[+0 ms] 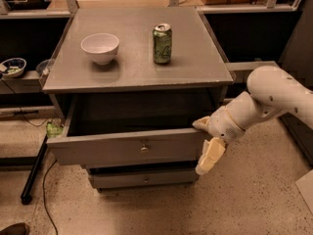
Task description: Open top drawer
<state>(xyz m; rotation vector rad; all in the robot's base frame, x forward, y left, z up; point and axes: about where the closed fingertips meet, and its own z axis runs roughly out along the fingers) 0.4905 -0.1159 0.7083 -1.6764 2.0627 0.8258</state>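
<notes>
The top drawer [112, 151] of the grey cabinet [195, 58] stands pulled out towards me, its dark box showing behind the flat front. Its small round metal knob [144, 147] is at the centre of the front. My gripper [205, 141] is at the right end of the drawer front, away from the knob. It is open: one finger [201, 124] rests by the drawer's top right corner and the other pale finger [211, 156] hangs down in front of that end.
A white bowl [100, 47] and a green can [162, 43] stand on the cabinet top. A lower, shorter drawer [144, 179] is shut below. A black pole [33, 172] and cable lie on the floor at left. A low shelf with a small bowl [12, 66] is at far left.
</notes>
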